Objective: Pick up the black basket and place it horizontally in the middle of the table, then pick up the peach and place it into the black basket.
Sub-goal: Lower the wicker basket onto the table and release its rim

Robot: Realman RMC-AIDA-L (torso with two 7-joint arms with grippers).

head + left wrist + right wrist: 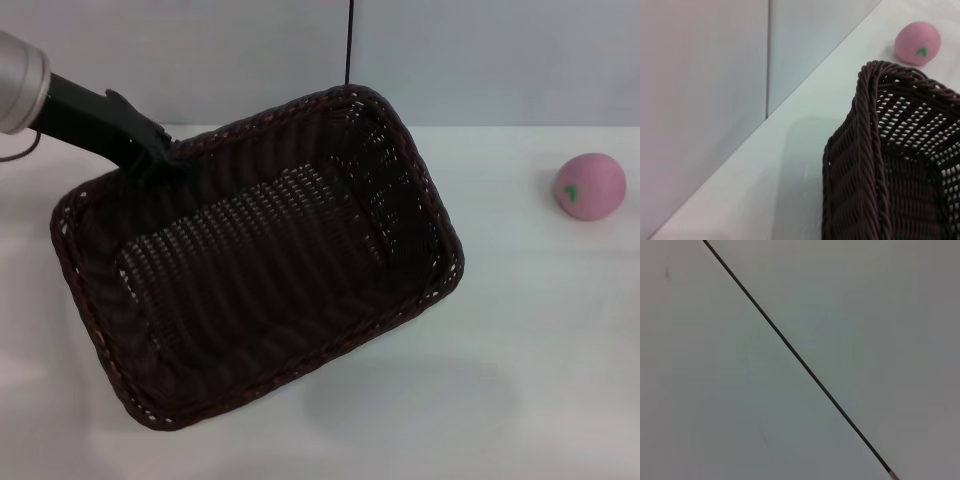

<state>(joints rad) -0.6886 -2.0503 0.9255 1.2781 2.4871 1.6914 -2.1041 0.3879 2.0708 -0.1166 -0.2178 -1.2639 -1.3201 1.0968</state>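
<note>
The black basket (400, 200) fills the middle and left of the head view, skewed, with its long axis running from near left to far right. It seems lifted, with a soft shadow on the white table (540, 340) below it. My left gripper (160, 160) comes in from the far left and is shut on the basket's far-left rim. In the left wrist view the basket's braided rim (867, 165) is close up. The pink peach (591, 186) lies on the table at the far right, apart from the basket, and also shows in the left wrist view (918, 43). My right gripper is out of view.
A pale wall (450, 50) with a dark vertical seam (350, 40) stands behind the table's far edge. The right wrist view shows only a plain pale surface with a thin dark line (800, 362). Bare table lies between the basket and the peach.
</note>
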